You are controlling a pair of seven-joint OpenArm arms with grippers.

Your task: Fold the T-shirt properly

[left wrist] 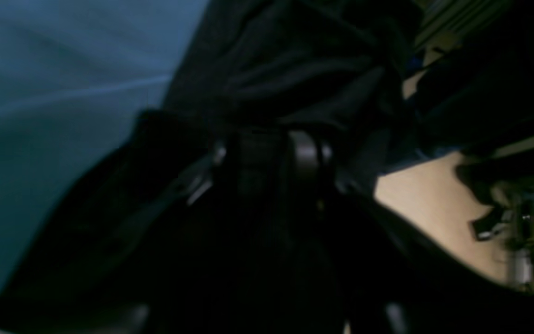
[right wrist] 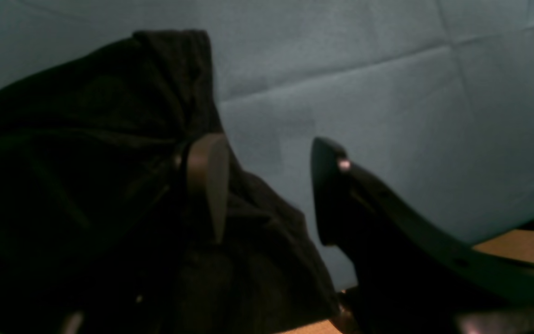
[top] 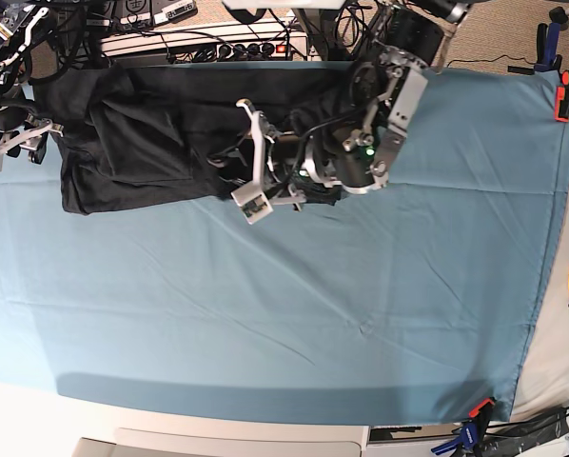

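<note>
Although the black T-shirt (top: 161,129) already lies gathered into a long band along the far edge of the blue tablecloth (top: 294,305), it is far from neatly folded. From the base view, a flap of fabric is doubled over near its left end, and the cloth under the left arm at its right end is bunched and wrinkled. No print shows; only plain black fabric faces up.

The left gripper (top: 256,162) is moving high above the shirt. In the left wrist view its fingers (left wrist: 304,153) show against dark folds, but the picture is too dim and blurred to say whether they are apart or pinching cloth.

The right gripper (right wrist: 267,190) is at the counter's far left corner, beside the shirt's end. Its fingers (right wrist: 209,178) stand clearly apart, holding nothing, with shirt fabric lying behind one of them.

I judge the folding roughly midway: a lengthwise fold seems made, while smoothing and the crosswise folds into a compact rectangle remain.
</note>
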